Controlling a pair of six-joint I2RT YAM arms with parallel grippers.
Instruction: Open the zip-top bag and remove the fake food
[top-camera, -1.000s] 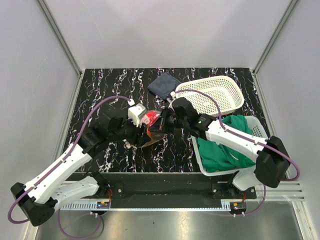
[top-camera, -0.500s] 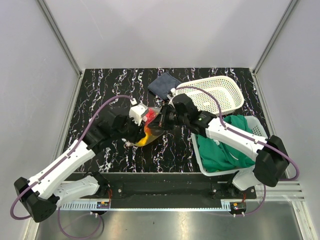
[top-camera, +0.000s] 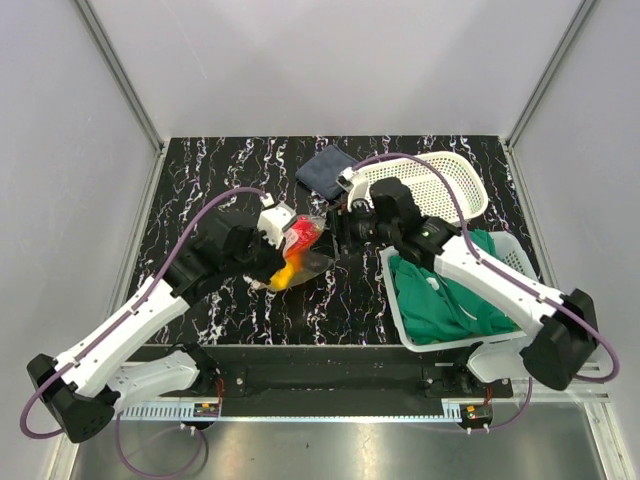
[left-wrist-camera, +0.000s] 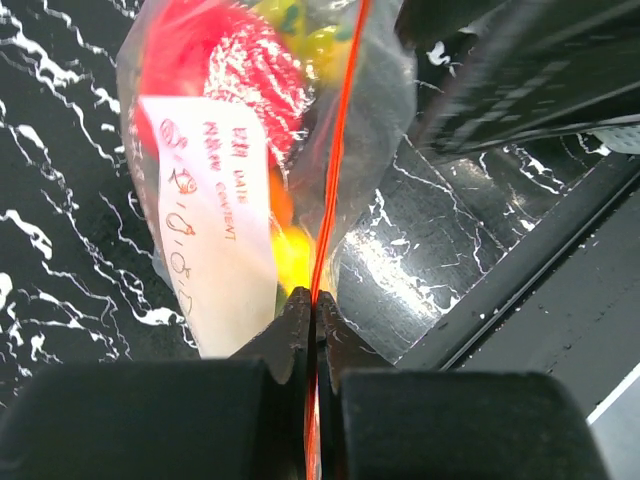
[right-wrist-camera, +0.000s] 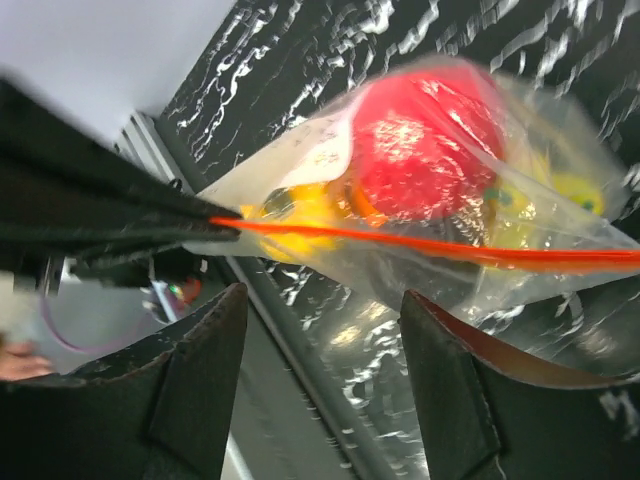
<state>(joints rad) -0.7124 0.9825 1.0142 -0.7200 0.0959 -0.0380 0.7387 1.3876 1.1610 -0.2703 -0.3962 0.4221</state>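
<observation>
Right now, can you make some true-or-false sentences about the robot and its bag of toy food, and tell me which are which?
1. The left gripper is pinched shut on the red strip of the zip-top bag. True.
2. The right gripper is squeezing the bag too. False: its fingers stand apart and do not pinch the bag.
3. The fake food lies loose on the table. False: the pieces that show are inside the bag.
4. The green cloth lies in a white basket. True.
</observation>
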